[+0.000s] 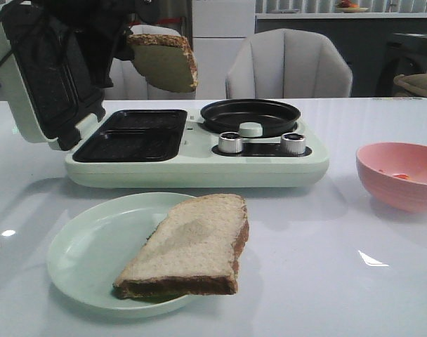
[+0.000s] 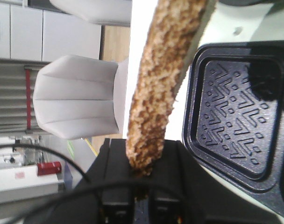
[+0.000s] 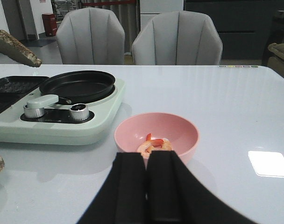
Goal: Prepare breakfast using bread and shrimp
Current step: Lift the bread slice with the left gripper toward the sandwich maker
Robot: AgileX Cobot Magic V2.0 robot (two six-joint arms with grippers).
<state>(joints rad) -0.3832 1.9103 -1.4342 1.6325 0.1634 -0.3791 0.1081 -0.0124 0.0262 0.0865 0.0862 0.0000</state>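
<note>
Left tool (image 2: 141,186) clamps bread (image 2: 160,84); right tool (image 3: 147,161) closed, half-hiding shrimp (image 3: 153,144)

plate (image 1: 80,260): front left of the table (image 1: 382,295), one bread slice (image 1: 192,249) on it
cooker (image 1: 199,158): behind the plate
second slice (image 1: 164,62): above the cooker (held up)
bowl (image 1: 398,175): right, shrimp (image 3: 153,144) inside

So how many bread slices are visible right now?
2: one slice lies on the green plate; the other slice hangs in the left end effector above the sandwich maker.
</note>
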